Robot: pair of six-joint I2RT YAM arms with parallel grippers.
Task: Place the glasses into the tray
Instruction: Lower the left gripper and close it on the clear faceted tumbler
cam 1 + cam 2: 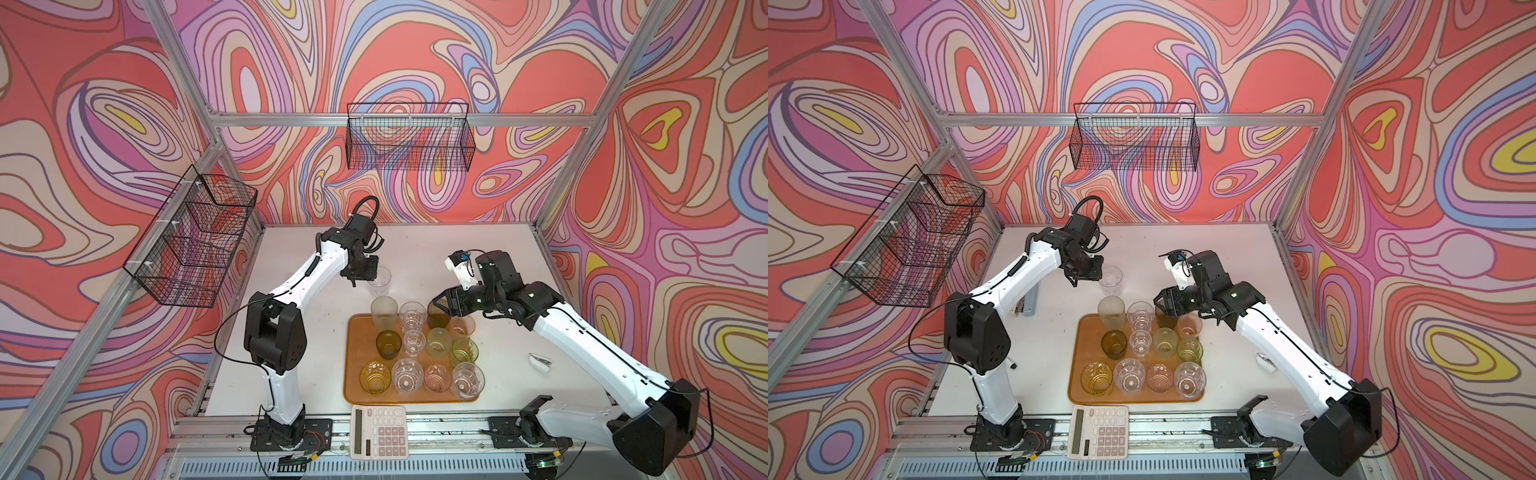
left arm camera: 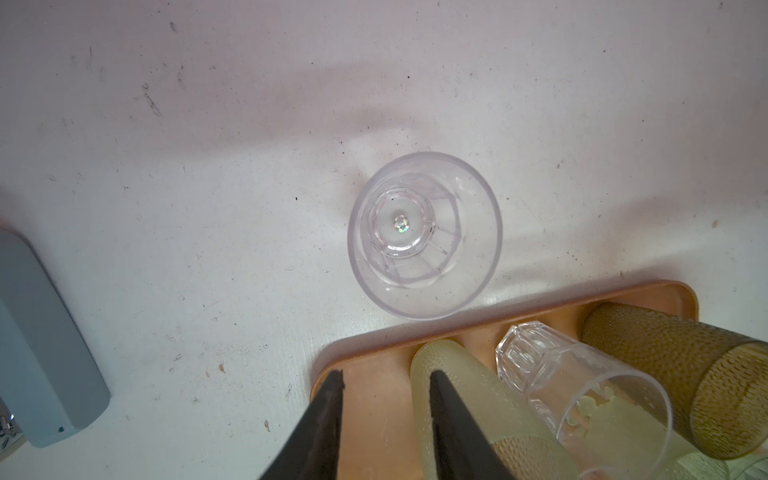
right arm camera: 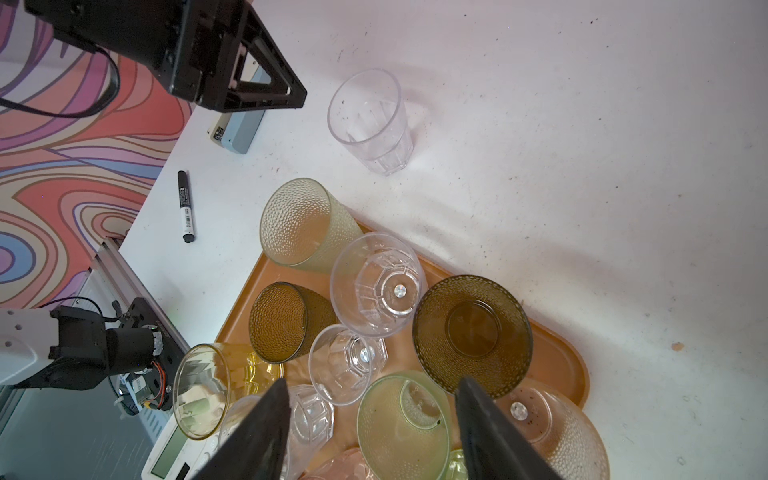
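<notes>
Left claw [image 1: 356, 279] hangs downturned beside clear glass [image 1: 379, 277]

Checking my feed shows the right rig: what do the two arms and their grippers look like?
The left arm and right arm have white links, black joint housings and black cables alongside. The left gripper and right gripper have matte black fingers tapering to wedge tips.

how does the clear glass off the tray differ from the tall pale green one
The clear glass stands on the table; the pale green glass stands in the tray. The clear glass is see-through and faceted; the pale green glass is frosted and dimpled. The pale green glass looks taller than the clear glass. Both stand upright.
</notes>
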